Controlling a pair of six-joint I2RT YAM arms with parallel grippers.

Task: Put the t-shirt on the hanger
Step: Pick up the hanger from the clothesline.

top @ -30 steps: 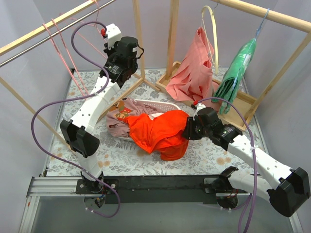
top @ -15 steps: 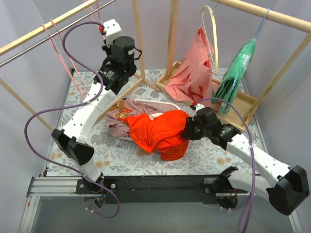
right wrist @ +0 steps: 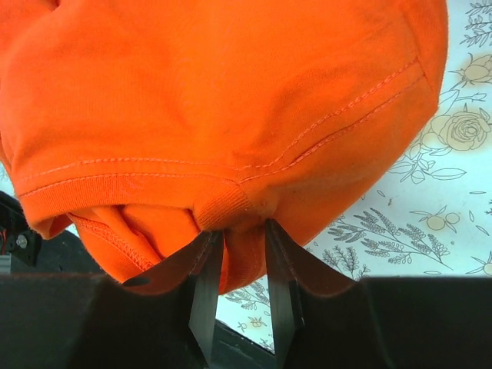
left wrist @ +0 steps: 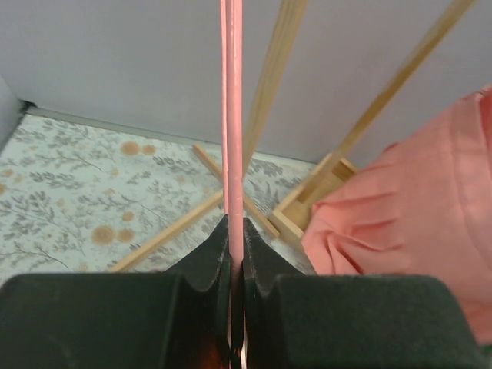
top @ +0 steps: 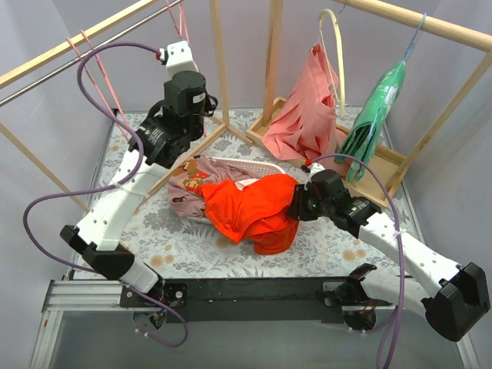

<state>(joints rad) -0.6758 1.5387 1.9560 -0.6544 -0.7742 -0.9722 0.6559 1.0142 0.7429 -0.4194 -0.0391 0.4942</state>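
The orange-red t-shirt [top: 250, 207] lies bunched on the table, partly over the basket's front. My right gripper [top: 297, 206] is part open at a fold of its ribbed hem, and in the right wrist view the cloth [right wrist: 231, 100] bulges above the gripper [right wrist: 237, 231]. My left gripper [top: 178, 49] is raised at the far left by the metal rail. It is shut on a thin pink wire hanger [top: 182, 17]. In the left wrist view the wire [left wrist: 231, 115] runs straight up from the closed gripper [left wrist: 236, 231].
More pink hangers [top: 96, 73] hang on the rail at left. A white basket [top: 257, 164] holds a mauve garment [top: 187, 191]. A salmon garment [top: 307, 115] on a beige hanger and a green garment [top: 374, 115] hang at back right on a wooden rack [top: 273, 61].
My left arm's elbow has swung out and down to the left and its wrist has turned, with the gripper still on the hanger wire near the rail. The right arm and t-shirt have barely moved.
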